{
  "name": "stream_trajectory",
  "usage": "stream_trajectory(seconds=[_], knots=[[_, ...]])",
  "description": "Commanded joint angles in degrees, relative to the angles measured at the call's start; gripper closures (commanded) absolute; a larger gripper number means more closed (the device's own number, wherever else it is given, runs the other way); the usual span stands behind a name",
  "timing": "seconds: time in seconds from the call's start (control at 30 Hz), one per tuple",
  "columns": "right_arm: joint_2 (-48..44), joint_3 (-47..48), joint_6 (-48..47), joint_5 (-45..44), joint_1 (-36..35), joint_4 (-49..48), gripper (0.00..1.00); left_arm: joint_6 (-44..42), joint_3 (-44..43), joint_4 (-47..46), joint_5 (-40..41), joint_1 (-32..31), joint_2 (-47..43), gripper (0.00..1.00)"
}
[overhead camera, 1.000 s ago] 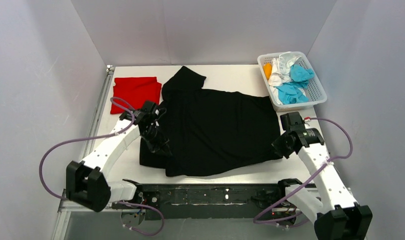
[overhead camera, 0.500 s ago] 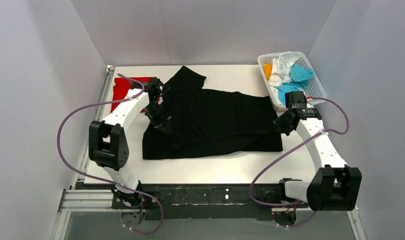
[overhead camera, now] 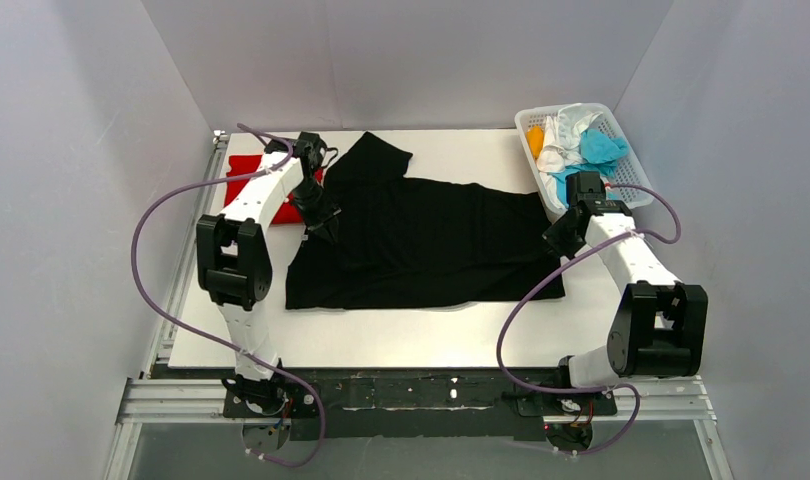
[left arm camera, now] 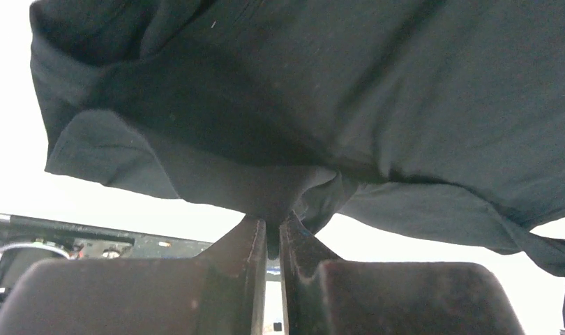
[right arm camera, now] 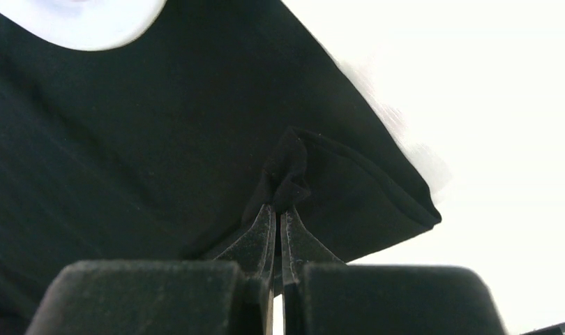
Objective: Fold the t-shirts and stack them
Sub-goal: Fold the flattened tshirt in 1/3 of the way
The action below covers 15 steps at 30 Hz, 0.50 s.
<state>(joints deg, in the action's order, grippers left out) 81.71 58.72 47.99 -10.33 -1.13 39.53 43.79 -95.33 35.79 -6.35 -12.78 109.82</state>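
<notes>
Two edges of the black t-shirt (overhead camera: 431,240), spread wide and creased, sit clamped in left pincer (left arm camera: 267,225) and right pincer (right arm camera: 278,209)

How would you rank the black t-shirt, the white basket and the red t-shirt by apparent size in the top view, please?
1. black t-shirt
2. white basket
3. red t-shirt, partly behind the left arm, so unsure.

1. Three plain, pale grey walls close in the workspace: a back wall (overhead camera: 401,60), a left wall (overhead camera: 71,200) and a right wall (overhead camera: 751,150).
2. A white table (overhead camera: 401,345) fills the space between them.
3. An aluminium rail (overhead camera: 189,250) runs along the table's left edge.
4. A black bar (overhead camera: 421,390) on an aluminium frame (overhead camera: 171,405) spans the near edge.
5. The light is soft and even, and the tabletop glares white in the wrist views.
</notes>
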Motion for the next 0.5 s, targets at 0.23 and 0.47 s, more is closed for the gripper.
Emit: stream_trajectory(seconds=[0.23,0.47], knots=[[3.2,2.1,-6.1,0.3,0.3,-5.3,0.99,-9.1,-16.6,6.6,-3.4,0.6,14.5,0.97],[0.4,-1.9,-9.4,4.0,0.3,-7.6,0.99,-13.1,-20.4,6.4,-3.1,0.5,15.2,1.00]])
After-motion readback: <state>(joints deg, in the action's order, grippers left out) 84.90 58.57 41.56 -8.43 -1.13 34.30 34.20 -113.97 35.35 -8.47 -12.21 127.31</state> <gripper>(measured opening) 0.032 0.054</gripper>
